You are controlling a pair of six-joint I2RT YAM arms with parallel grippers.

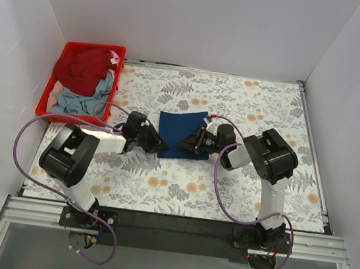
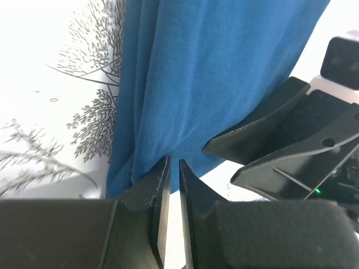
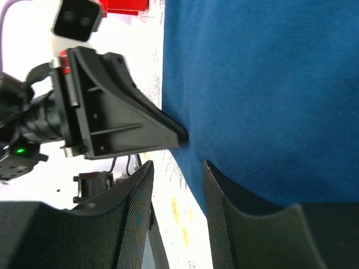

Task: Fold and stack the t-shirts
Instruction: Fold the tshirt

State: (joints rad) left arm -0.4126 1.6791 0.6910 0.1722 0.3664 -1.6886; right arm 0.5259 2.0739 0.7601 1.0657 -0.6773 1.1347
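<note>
The navy blue t-shirt point(image 1: 181, 132) lies folded mid-table, its print hidden. My left gripper point(image 1: 159, 146) is at its near left corner. In the left wrist view the jaws point(image 2: 173, 165) are nearly closed, pinching the cloth's edge point(image 2: 213, 84). My right gripper point(image 1: 188, 146) is at the shirt's near edge, tip to tip with the left one. In the right wrist view it point(image 3: 178, 163) is open, one finger point(image 3: 216, 190) against the blue cloth point(image 3: 263, 84). The dark red t-shirt point(image 1: 84, 67) and the pale grey-blue t-shirt point(image 1: 81, 100) lie crumpled in the crate.
The red plastic crate point(image 1: 48, 94) stands at the back left on the floral tablecloth point(image 1: 249, 110). White walls close in the back and both sides. Purple cables loop beside both arms.
</note>
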